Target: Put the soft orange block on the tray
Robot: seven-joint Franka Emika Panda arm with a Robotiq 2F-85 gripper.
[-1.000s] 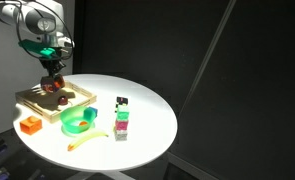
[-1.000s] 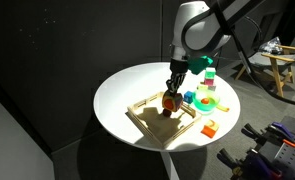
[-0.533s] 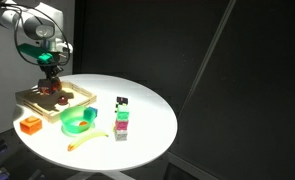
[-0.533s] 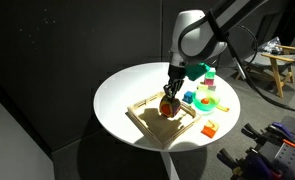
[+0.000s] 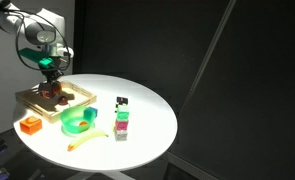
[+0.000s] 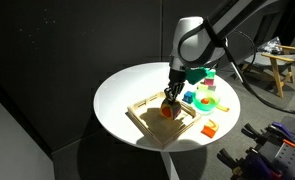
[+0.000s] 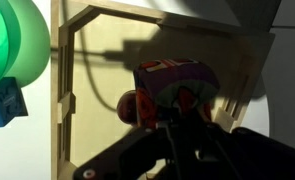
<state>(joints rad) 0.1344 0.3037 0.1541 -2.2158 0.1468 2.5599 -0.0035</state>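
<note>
Hovering in the upper left of an exterior view, the gripper (image 5: pixel 52 75) holds the soft orange block (image 5: pixel 56 89) over the tray (image 5: pixel 32 98) on the round white worktop (image 5: pixel 152 115).

In an exterior view with the arm at upper right, the gripper (image 6: pixel 171 94) holds the soft orange block (image 6: pixel 168 109) above the middle of the tray (image 6: pixel 150 120).

In the wrist view the soft orange block (image 7: pixel 172 85) fills the centre over the tray (image 7: pixel 97 95), with the green bowl (image 7: pixel 17 45) at upper left. The gripper (image 7: pixel 182 130) is dark and blurred at the bottom edge. It is pinching the block.

If the squashy block catches the tray as the arm lowers, it could tip or be dragged against the rim.
</note>
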